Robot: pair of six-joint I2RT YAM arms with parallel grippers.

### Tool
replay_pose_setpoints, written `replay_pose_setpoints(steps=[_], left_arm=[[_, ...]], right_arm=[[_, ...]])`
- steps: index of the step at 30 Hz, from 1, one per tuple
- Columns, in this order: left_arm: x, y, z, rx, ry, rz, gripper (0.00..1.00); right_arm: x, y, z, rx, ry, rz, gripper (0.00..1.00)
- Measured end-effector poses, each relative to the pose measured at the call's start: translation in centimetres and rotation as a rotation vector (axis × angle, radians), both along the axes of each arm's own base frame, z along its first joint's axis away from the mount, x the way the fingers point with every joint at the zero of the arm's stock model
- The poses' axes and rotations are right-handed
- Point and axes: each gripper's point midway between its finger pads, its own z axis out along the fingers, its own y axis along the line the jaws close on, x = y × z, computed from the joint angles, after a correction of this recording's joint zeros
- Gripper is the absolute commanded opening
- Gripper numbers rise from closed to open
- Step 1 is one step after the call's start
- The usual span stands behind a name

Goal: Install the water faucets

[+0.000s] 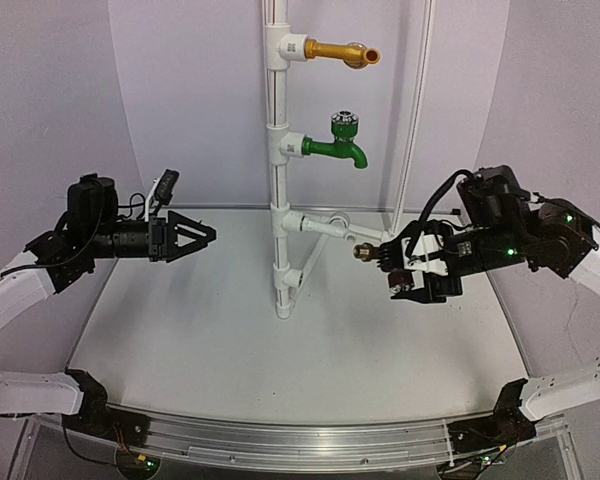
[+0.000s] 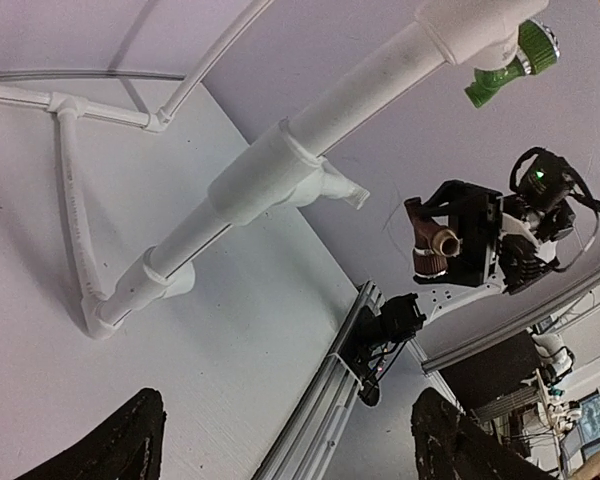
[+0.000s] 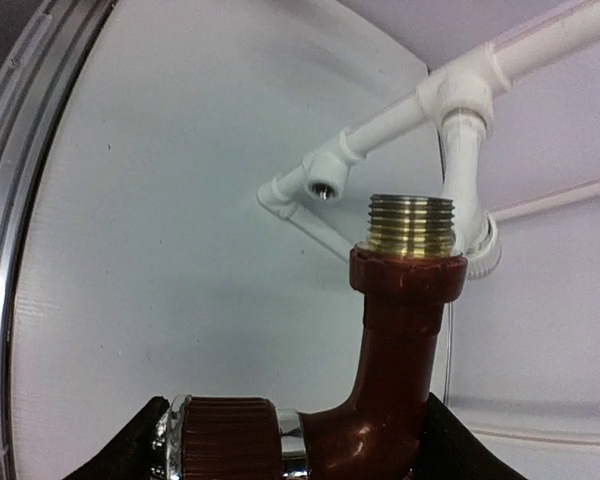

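The water faucet [image 3: 400, 330] is a dark brown tap with a brass threaded end and a ribbed knob with a silver rim. My right gripper [image 3: 295, 450] is shut on it, with a finger on each side. Its threads point toward the open side of the lowest white tee fitting [image 3: 325, 187] on the pipe stand and stay a short gap from it. From above, the faucet [image 1: 365, 252] and right gripper [image 1: 395, 262] hover right of the stand [image 1: 278, 200]. My left gripper [image 1: 205, 237] hangs open in the air left of the stand, with nothing between its fingers [image 2: 130, 440].
A gold faucet [image 1: 345, 52] and a green faucet [image 1: 340, 148] are mounted higher on the upright white pipe. Angled pipe legs [image 1: 310, 265] brace the stand on the white table [image 1: 180, 350]. An aluminium rail [image 1: 300, 435] runs along the near edge.
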Motion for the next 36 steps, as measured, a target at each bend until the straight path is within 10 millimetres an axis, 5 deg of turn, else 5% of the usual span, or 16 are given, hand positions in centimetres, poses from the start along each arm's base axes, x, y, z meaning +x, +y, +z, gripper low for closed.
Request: replay_pose_setpoints(steps=[5,13,30,36], left_arm=[[-2.0,-5.5,1.3,0.062,-0.059,-0.110,0.82],[-6.1,-13.2,0.4,0.143,-0.118,-0.263,0.81],[-4.8,-16.7,2.2,0.107,-0.157,-0.207,0.68],[-4.6,-17.4,2.1,0.095,-0.145,-0.207,0.50]], right_arm=[[-1.7,3.8,1.0,0.014,-0.010,0.024,0.47],[1.2,5.5,1.7,-0.003,-0.097,-0.111,0.47],[0.5,7.1,2.0,-0.049,-0.201,-0.088,0.47],[0.3,7.8,1.8,-0.062,-0.216,-0.072,0.47]])
